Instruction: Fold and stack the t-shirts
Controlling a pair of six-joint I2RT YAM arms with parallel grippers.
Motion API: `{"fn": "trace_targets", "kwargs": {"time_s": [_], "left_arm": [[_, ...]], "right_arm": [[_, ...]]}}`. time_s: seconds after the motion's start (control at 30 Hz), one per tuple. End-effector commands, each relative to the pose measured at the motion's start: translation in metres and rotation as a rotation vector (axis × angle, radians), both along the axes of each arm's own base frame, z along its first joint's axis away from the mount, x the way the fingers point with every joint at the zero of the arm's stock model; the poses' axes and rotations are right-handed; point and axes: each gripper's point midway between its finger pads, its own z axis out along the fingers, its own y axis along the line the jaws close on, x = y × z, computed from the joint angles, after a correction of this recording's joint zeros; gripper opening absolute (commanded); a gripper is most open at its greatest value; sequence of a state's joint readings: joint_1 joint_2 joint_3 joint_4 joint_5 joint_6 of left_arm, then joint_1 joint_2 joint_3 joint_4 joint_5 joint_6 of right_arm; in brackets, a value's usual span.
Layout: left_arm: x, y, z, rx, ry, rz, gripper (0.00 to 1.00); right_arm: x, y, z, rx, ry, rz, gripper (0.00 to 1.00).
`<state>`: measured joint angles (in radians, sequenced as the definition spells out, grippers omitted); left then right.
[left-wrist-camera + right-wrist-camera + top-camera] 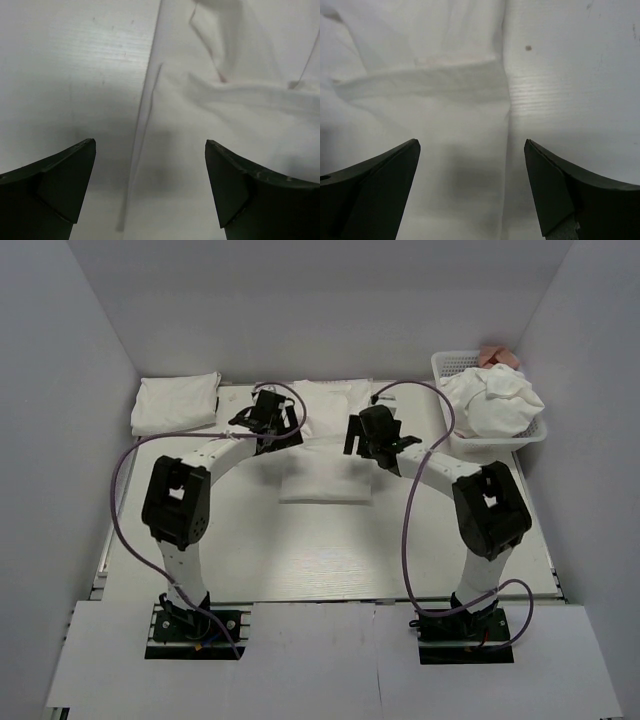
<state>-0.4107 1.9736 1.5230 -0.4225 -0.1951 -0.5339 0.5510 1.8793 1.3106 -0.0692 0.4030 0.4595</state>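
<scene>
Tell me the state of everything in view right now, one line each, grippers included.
left gripper: open, empty, over the middle shirt's edge.
right gripper: open, empty, over the same shirt's other edge.
middle t-shirt: partly folded, flat on the table.
folded t-shirts: folded, lying at the far left.
crumpled t-shirts: unfolded, heaped in the basket.
basket: upright, heaped full.

Plain white back wall (330, 310), left wall (50, 440) and right wall (600, 440) box in the space. White table (320, 550) with faint wood grain (a few dark specks up close). White panels (310, 660) along the near edge. Soft, even light.
</scene>
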Motion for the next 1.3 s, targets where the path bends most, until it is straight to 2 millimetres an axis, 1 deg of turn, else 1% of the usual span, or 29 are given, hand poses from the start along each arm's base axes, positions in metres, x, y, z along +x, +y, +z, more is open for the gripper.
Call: {"fn": "trace_targets", "kwargs": {"time_s": [0.0, 0.03, 0.07, 0.13, 0.3, 0.33, 0.37, 0.4, 0.47, 0.5, 0.53, 0.57, 0.63, 0.7, 0.73, 0.8, 0.83, 0.87, 0.9, 0.93, 0.97, 1.0, 1.03, 1.07, 1.1, 1.13, 1.2, 1.23, 1.27], "left_arm": [[-0.028, 0.006, 0.026, -0.055, -0.025, 0.006, 1.0], [-0.035, 0.006, 0.038, -0.08, -0.047, 0.005, 1.0], [-0.049, 0.01, 0.026, -0.077, -0.012, -0.005, 1.0], [-0.061, 0.013, 0.025, -0.09, -0.007, -0.004, 1.0], [-0.096, 0.023, 0.02, -0.112, 0.013, -0.004, 1.0], [-0.102, 0.026, 0.014, -0.107, 0.026, -0.004, 1.0], [-0.105, 0.027, 0.014, -0.107, 0.026, -0.004, 1.0], [-0.105, 0.027, 0.02, -0.112, 0.013, -0.004, 1.0], [-0.108, 0.028, 0.015, -0.107, 0.024, -0.004, 1.0], [-0.11, 0.029, 0.013, -0.102, 0.037, -0.003, 1.0], [-0.114, 0.031, 0.01, -0.094, 0.055, -0.002, 1.0], [-0.114, 0.031, 0.01, -0.094, 0.055, -0.002, 1.0], [-0.117, 0.032, 0.008, -0.088, 0.068, -0.001, 1.0], [-0.117, 0.032, 0.008, -0.095, 0.069, 0.006, 1.0], [-0.118, 0.032, 0.01, -0.099, 0.059, 0.005, 1.0], [-0.12, 0.029, 0.011, -0.119, 0.059, -0.012, 1.0], [-0.118, 0.028, 0.013, -0.124, 0.047, -0.013, 1.0], [-0.12, 0.026, 0.01, -0.126, 0.051, -0.027, 1.0], [-0.118, 0.023, 0.012, -0.142, 0.044, -0.04, 1.0], [-0.12, 0.019, 0.009, -0.139, 0.053, -0.048, 1.0], [-0.121, 0.016, 0.002, -0.147, 0.065, -0.059, 1.0], [-0.12, 0.013, 0.0, -0.154, 0.067, -0.078, 1.0], [-0.118, 0.012, -0.002, -0.154, 0.067, -0.078, 1.0], [-0.119, 0.012, -0.011, -0.146, 0.088, -0.076, 1.0], [-0.118, 0.01, -0.013, -0.152, 0.093, -0.083, 1.0], [-0.12, 0.007, -0.017, -0.148, 0.104, -0.092, 1.0], [-0.118, 0.002, -0.026, -0.158, 0.116, -0.103, 1.0], [-0.118, 0.0, -0.029, -0.166, 0.123, -0.112, 1.0], [-0.12, -0.004, -0.032, -0.177, 0.139, -0.125, 1.0]], "right_arm": [[-0.012, 0.023, 0.048, 0.137, -0.134, 0.153, 0.9], [-0.026, 0.03, 0.041, 0.172, -0.124, 0.224, 0.9], [-0.026, 0.034, 0.047, 0.197, -0.154, 0.244, 0.9], [-0.037, 0.044, 0.044, 0.222, -0.149, 0.334, 0.9], [-0.022, 0.057, 0.027, 0.232, -0.149, 0.357, 0.9], [-0.006, 0.057, 0.028, 0.21, -0.168, 0.33, 0.9], [0.004, 0.052, 0.012, 0.169, -0.159, 0.292, 0.9], [0.018, 0.052, 0.021, 0.157, -0.194, 0.278, 0.9], [0.047, 0.04, -0.003, 0.069, -0.189, 0.224, 0.9], [0.061, 0.037, 0.005, 0.048, -0.201, 0.196, 0.9], [0.067, 0.035, -0.014, 0.02, -0.17, 0.188, 0.9], [0.086, 0.033, -0.007, 0.016, -0.187, 0.184, 0.9], [0.092, 0.034, -0.021, 0.0, -0.166, 0.195, 0.9], [0.099, 0.036, -0.009, 0.001, -0.179, 0.22, 0.9], [0.099, 0.037, 0.007, 0.008, -0.203, 0.229, 0.9], [0.092, 0.042, 0.016, 0.016, -0.211, 0.276, 0.9], [0.089, 0.043, 0.052, 0.041, -0.272, 0.287, 0.9], [0.076, 0.042, 0.044, 0.04, -0.25, 0.306, 0.9], [0.071, 0.045, 0.053, 0.054, -0.268, 0.318, 0.9], [0.062, 0.041, 0.097, 0.098, -0.337, 0.318, 0.9], [0.043, 0.034, 0.067, 0.092, -0.275, 0.322, 0.9], [0.033, 0.029, 0.103, 0.14, -0.332, 0.305, 0.9], [0.025, 0.027, 0.106, 0.175, -0.328, 0.289, 0.9], [0.006, 0.016, 0.069, 0.165, -0.242, 0.269, 0.9], [-0.004, 0.01, 0.089, 0.219, -0.267, 0.235, 0.9], [-0.023, -0.001, 0.054, 0.204, -0.194, 0.215, 0.9], [-0.037, -0.006, 0.059, 0.243, -0.19, 0.197, 0.9], [-0.054, -0.008, 0.036, 0.249, -0.128, 0.2, 0.9], [-0.059, -0.009, 0.033, 0.259, -0.109, 0.195, 0.9]]}}
